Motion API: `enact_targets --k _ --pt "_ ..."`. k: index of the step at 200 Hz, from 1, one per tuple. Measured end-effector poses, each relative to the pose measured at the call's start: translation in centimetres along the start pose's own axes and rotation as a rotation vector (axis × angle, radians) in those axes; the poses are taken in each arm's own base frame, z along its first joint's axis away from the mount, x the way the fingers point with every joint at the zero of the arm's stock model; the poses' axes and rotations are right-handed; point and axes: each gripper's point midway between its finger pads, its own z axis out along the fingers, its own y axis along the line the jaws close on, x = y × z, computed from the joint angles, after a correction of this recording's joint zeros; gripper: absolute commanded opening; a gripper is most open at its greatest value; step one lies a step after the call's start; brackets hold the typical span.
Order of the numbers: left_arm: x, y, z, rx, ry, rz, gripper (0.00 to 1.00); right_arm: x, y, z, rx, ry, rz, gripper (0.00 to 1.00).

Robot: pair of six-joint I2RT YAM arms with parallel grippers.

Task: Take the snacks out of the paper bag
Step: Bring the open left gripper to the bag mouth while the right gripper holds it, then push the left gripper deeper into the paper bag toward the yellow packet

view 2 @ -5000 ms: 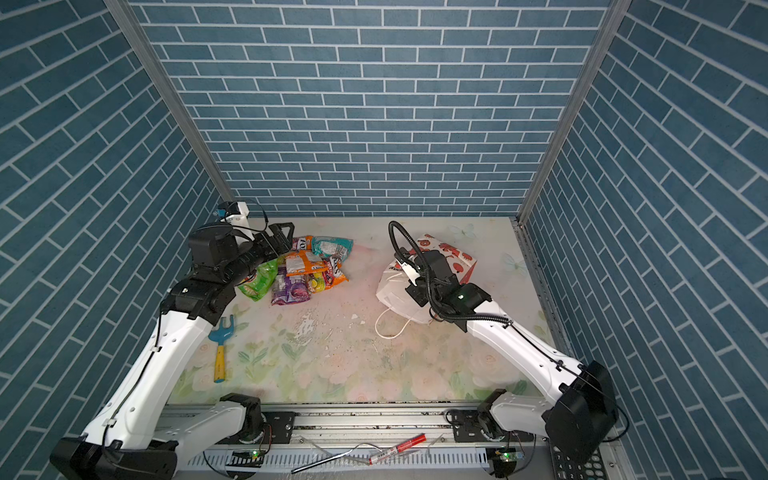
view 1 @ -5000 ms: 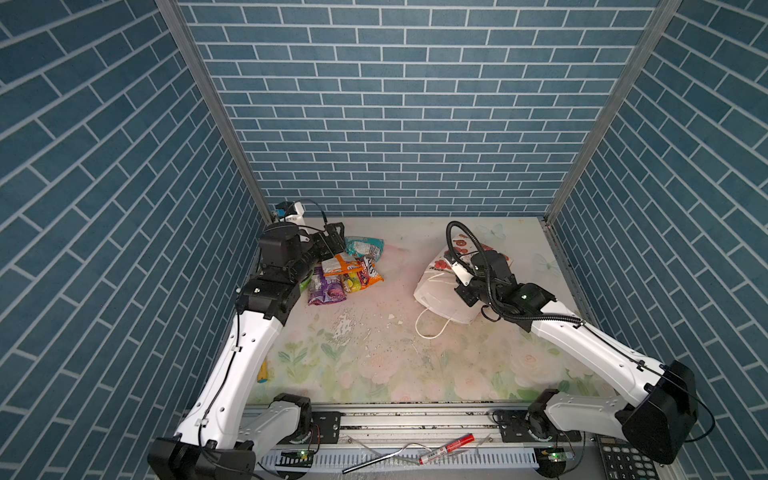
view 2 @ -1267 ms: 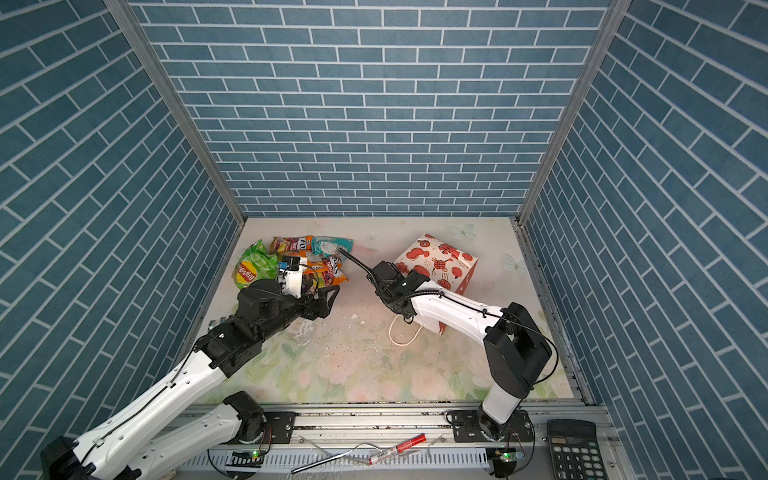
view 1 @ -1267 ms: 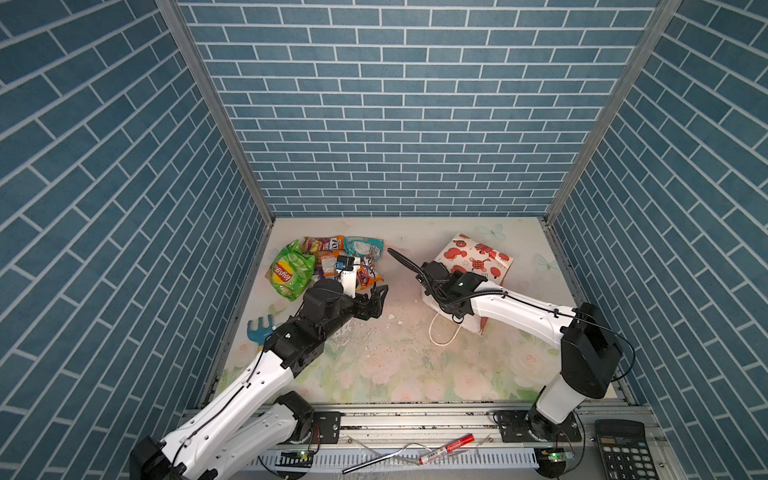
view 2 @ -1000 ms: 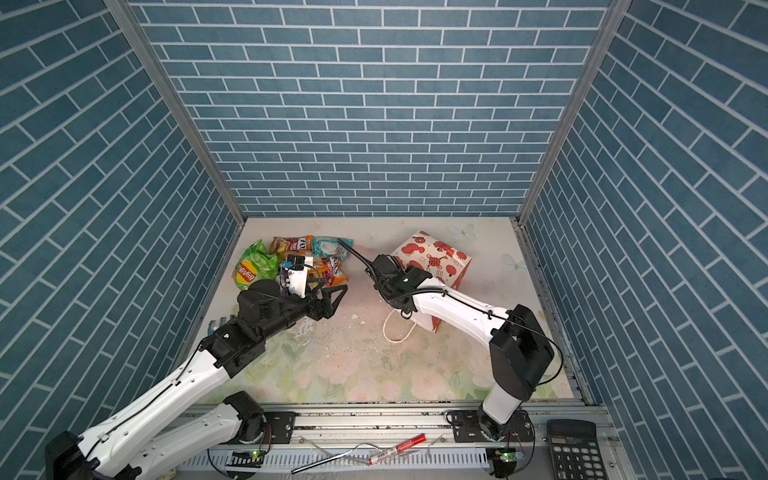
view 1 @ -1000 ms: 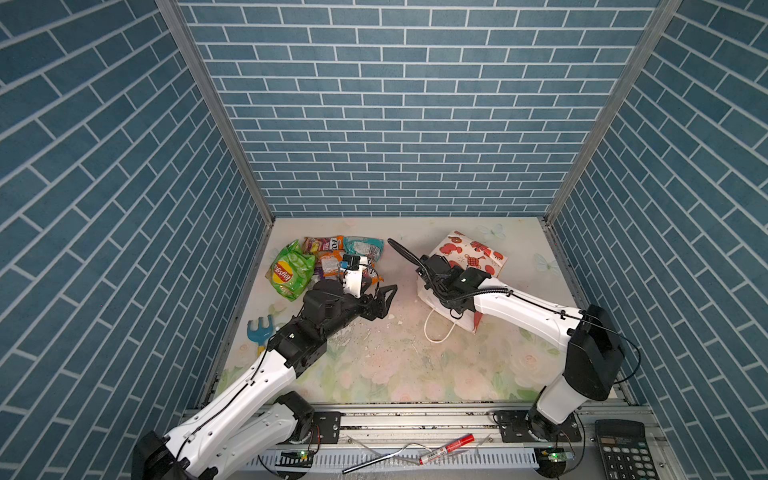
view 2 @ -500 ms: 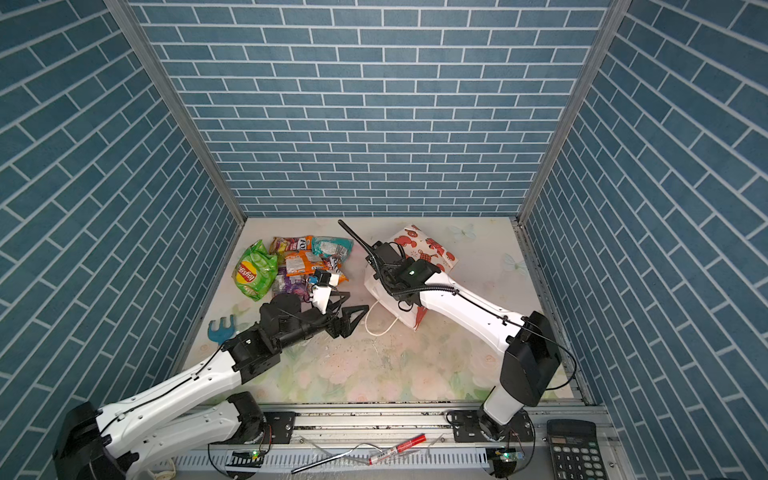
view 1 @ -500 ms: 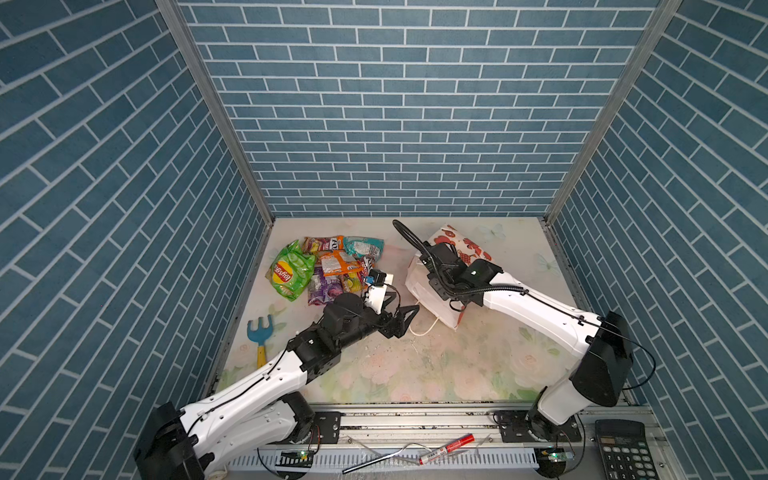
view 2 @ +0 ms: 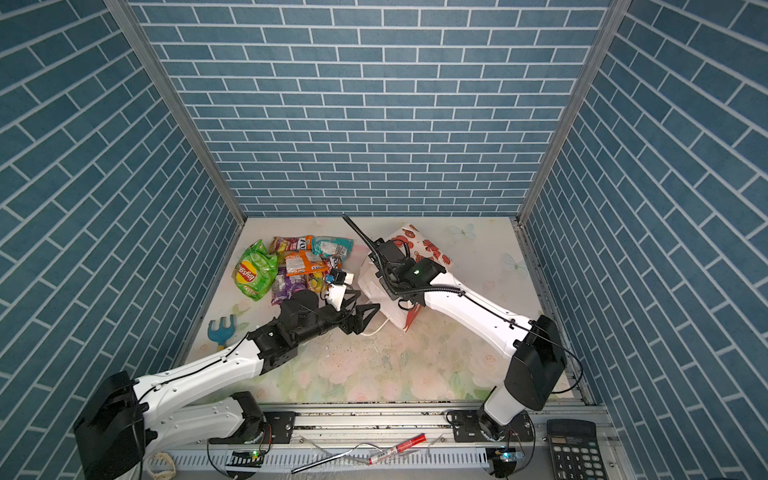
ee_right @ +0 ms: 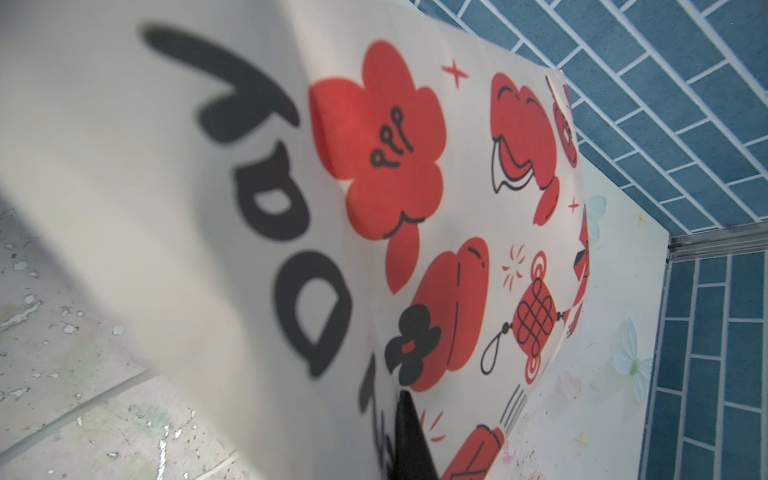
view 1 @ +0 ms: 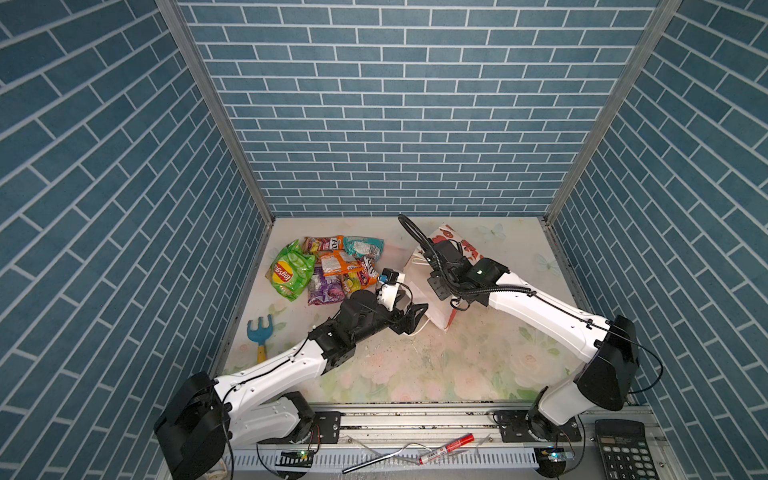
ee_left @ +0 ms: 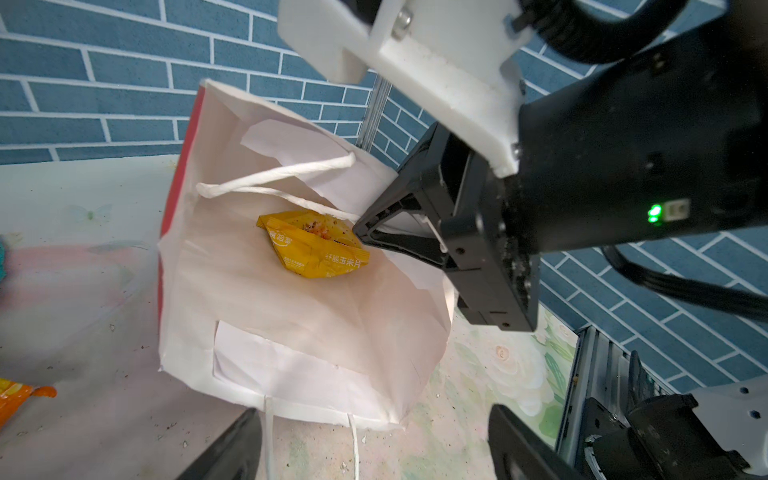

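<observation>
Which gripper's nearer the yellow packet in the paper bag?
Right. The right gripper is shut on the rim of the paper bag, close by the yellow packet; the left gripper, open, sits outside the bag's mouth, farther off.

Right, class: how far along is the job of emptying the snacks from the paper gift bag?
Mostly done: glossy snack packets, including a green crinkly chip bag, lie piled on the floral table. In hand: the right claw, shut, pinches the red-and-white paper gift bag; the open left claw faces its mouth. Left: one yellow foil packet inside.
</observation>
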Motion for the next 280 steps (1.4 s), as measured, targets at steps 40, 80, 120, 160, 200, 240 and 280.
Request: enact_targets --k 40,80,120,160,200,240,280 --pt "1.1 0.5 1.8 -0.008 0.04 -0.015 0.82 -0.5 -0.4 -0.3 -0.004 -0.023 0.058 0.0" --pt "1.0 1.1 2.2 -0.036 0.033 -0.036 0.82 -1.0 -1.2 -0.9 0.0 -0.05 0.114 0.0" --pt "0.4 1.6 2.2 -0.074 0.014 -0.095 0.82 -1.0 -1.3 -1.0 -0.011 -0.069 0.17 0.0" --pt "0.3 1.8 2.6 -0.086 0.019 -0.174 0.81 -0.9 -1.2 -1.0 -0.023 -0.081 0.196 0.0" --pt "0.6 2.0 3.3 -0.1 0.042 -0.243 0.78 -1.0 -1.2 -1.1 -0.029 -0.092 0.22 0.0" --pt "-1.0 1.3 3.5 -0.088 0.027 -0.309 0.77 -1.2 -1.2 -1.1 -0.029 -0.1 0.235 0.0" --pt "-1.7 1.0 3.5 -0.09 0.032 -0.355 0.77 -1.4 -1.2 -1.1 -0.032 -0.108 0.243 0.0"
